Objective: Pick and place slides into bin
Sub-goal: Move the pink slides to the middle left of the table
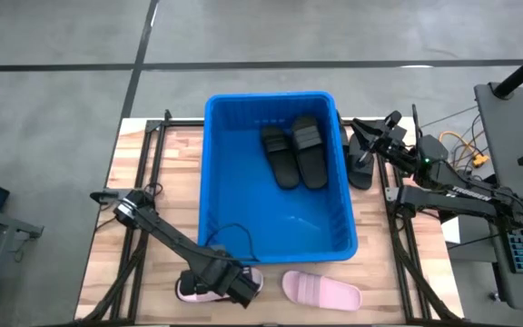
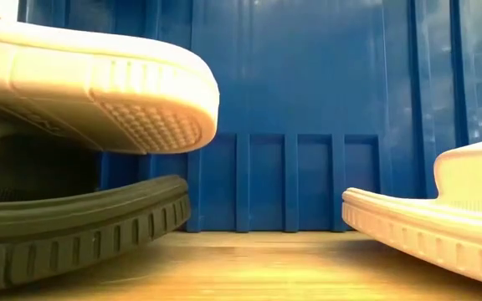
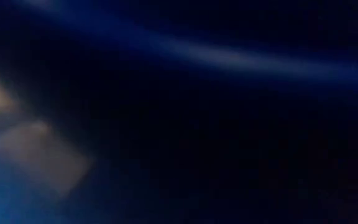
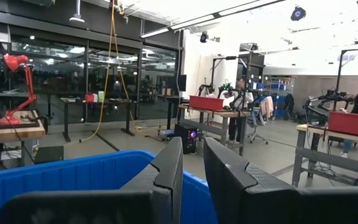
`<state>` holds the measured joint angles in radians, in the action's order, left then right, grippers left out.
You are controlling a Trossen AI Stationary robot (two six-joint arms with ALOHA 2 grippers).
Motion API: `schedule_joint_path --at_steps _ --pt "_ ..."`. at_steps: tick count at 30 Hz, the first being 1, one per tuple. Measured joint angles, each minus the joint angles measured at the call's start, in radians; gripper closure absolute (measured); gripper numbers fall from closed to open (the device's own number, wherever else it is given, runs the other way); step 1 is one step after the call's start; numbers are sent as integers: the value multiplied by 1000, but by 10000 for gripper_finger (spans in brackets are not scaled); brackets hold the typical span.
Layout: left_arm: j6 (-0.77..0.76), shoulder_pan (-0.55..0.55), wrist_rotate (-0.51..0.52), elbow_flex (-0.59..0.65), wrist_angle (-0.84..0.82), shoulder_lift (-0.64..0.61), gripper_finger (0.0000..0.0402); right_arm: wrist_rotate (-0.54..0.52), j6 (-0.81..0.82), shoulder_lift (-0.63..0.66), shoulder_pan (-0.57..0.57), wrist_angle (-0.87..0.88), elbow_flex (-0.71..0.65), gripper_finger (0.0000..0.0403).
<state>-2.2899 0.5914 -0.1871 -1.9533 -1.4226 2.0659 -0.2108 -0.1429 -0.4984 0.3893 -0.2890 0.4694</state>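
The blue bin (image 1: 275, 232) stands mid-table with two black slides (image 1: 293, 153) lying side by side on its floor at the far end. My left gripper (image 1: 232, 287) is down at the near edge on top of a pale pink slide (image 1: 189, 289). In the low view this slide (image 2: 99, 92) sits tilted, toe up, above a black slide (image 2: 74, 230) lying on the table. The left wrist view is dark and blurred. A second pink slide (image 1: 321, 290) lies flat on the table, and also shows in the low view (image 2: 442, 226). My right gripper (image 4: 193, 168) is raised at the bin's far right corner, empty, its fingers a narrow gap apart.
Another black slide (image 1: 361, 165) lies on the table between the bin's right wall and my right arm. The bin's near wall (image 2: 308, 109) stands close behind the slides at the near edge. Desks, a keyboard and cables stand off the table's right side.
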Motion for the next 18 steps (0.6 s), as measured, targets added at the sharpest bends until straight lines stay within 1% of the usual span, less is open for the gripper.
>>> schedule_joint_path --at_steps 7,14,18 --pt "1 9 15 -28 -43 3 182 0 0 0 0 0 0 346" --pt "1 19 90 -73 -75 4 182 0 0 0 0 0 0 346" --pt "-3 19 97 -91 -78 4 182 0 0 0 0 0 0 346"
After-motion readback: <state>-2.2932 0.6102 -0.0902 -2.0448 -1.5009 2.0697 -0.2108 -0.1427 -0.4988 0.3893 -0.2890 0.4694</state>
